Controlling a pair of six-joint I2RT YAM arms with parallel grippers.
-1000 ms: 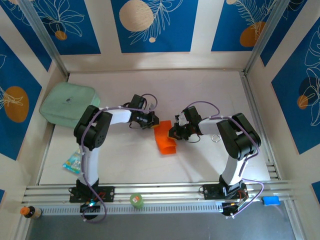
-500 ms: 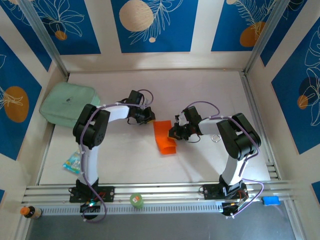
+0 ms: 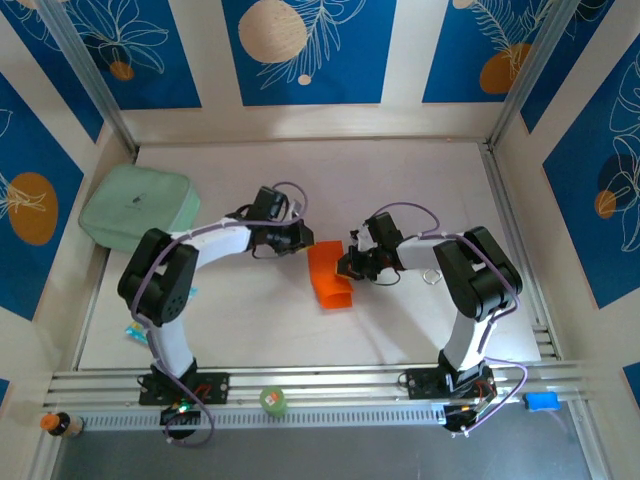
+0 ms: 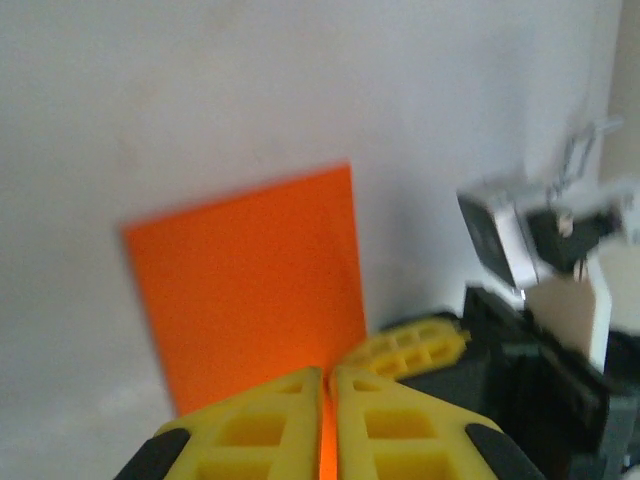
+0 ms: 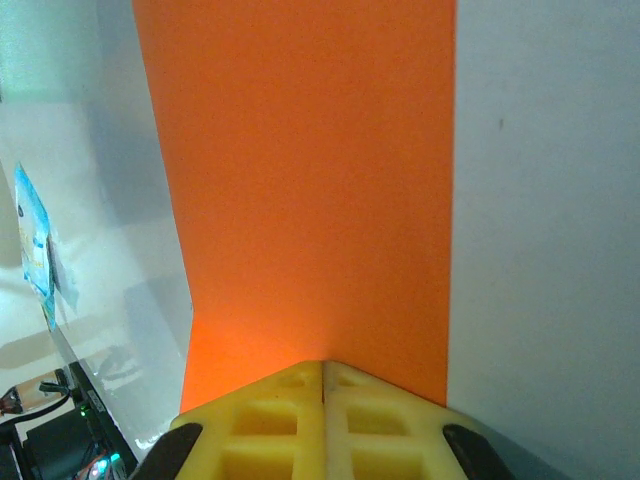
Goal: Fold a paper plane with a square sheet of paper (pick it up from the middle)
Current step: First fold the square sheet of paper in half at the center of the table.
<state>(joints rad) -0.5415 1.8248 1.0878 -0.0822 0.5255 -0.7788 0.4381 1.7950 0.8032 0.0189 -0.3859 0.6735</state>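
Blue panels (image 3: 300, 50), printed with white leaf outlines and orange and beige discs, are enclosing the white table (image 3: 400, 180) on three sides. A slotted metal rail (image 3: 340, 382) is running along its near edge. The left arm (image 3: 165, 280) and the right arm (image 3: 480, 280) are bending inward from their bases and almost meeting near the table's middle. A pale green pad (image 3: 135, 208) is lying in the far left corner, well apart from both.

The square sheet of paper (image 3: 328, 275), bright orange and folded narrower than square, is lying at the middle of the table between the two grippers. Its near end is showing a darker crease.

The left gripper (image 4: 326, 372) is holding its yellow fingers slightly apart with nothing between them. It is hanging over the sheet's far left corner, and I cannot tell whether it is touching. The right gripper (image 5: 322, 366) is pressing its fingers together, with the tips lying against the sheet's face at its right edge, not clamping it. The two grippers are standing near each other across the sheet.

A blue-and-white packet (image 3: 133, 330) is lying partly hidden behind the left arm, its print too small to read. A blue block (image 3: 541, 401), a green round object (image 3: 273, 401) and a small orange-capped bottle (image 3: 58, 424) are sitting along the near rail.
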